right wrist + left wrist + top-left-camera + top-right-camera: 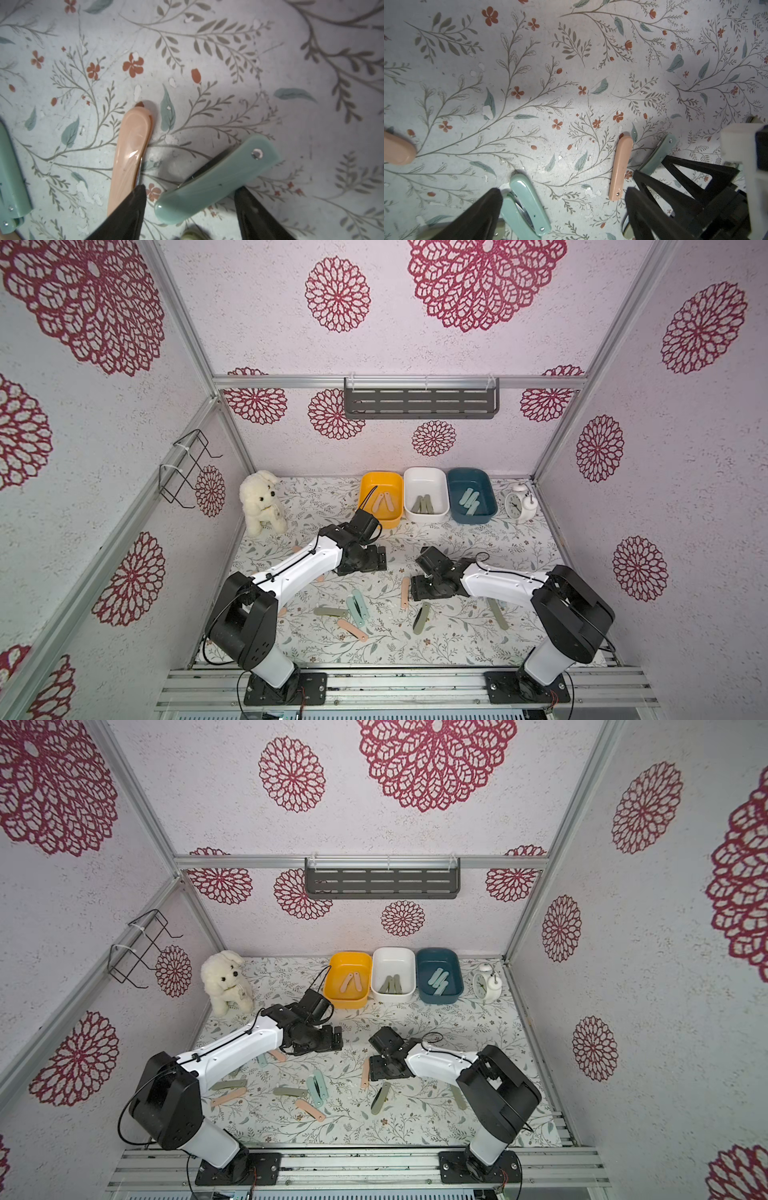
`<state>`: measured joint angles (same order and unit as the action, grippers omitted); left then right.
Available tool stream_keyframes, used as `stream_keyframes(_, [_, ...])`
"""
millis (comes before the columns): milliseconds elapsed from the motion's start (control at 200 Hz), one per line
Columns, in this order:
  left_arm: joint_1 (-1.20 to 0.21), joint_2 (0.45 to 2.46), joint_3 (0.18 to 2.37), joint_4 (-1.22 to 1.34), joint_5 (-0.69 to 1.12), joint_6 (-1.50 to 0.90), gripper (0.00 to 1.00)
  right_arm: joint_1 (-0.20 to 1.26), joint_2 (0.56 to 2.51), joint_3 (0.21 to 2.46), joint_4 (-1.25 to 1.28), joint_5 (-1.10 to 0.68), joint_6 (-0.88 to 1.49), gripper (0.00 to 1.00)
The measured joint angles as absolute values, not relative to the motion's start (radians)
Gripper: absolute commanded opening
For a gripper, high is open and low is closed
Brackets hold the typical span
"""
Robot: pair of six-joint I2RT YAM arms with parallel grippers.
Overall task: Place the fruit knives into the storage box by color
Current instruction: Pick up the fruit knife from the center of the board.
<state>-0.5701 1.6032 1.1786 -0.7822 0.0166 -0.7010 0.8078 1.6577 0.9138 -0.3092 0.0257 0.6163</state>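
At the back stand the storage boxes: a yellow one with pink fruit knives, a white one with olive ones and a dark teal one with mint ones. Several more knives lie loose on the floral mat. My right gripper is open low over the mat, its fingers either side of a mint knife. A pink knife lies just outside one finger. My left gripper hangs open over bare mat, between a mint pair and the pink knife.
A plush dog sits at the back left and a white alarm clock at the back right. A grey slotted shelf and a wire rack hang on the walls. The two grippers are close together mid-table.
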Motion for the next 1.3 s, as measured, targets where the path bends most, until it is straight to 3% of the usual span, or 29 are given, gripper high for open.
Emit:
stream_keyframes(320, [-0.533, 1.604, 1.178, -0.772, 0.035, -0.677, 0.97, 0.812, 1.757, 1.027, -0.358, 0.103, 0.496, 0.5])
stream_keyframes(720, [-0.498, 1.622, 1.196, -0.772, 0.059, -0.643, 0.97, 0.855, 1.76, 1.043, -0.467, 0.219, 0.471, 0.54])
stream_keyframes(1301, [-0.484, 1.622, 1.198, -0.776, 0.062, -0.634, 0.97, 0.862, 1.743, 1.026, -0.484, 0.136, 0.532, 0.34])
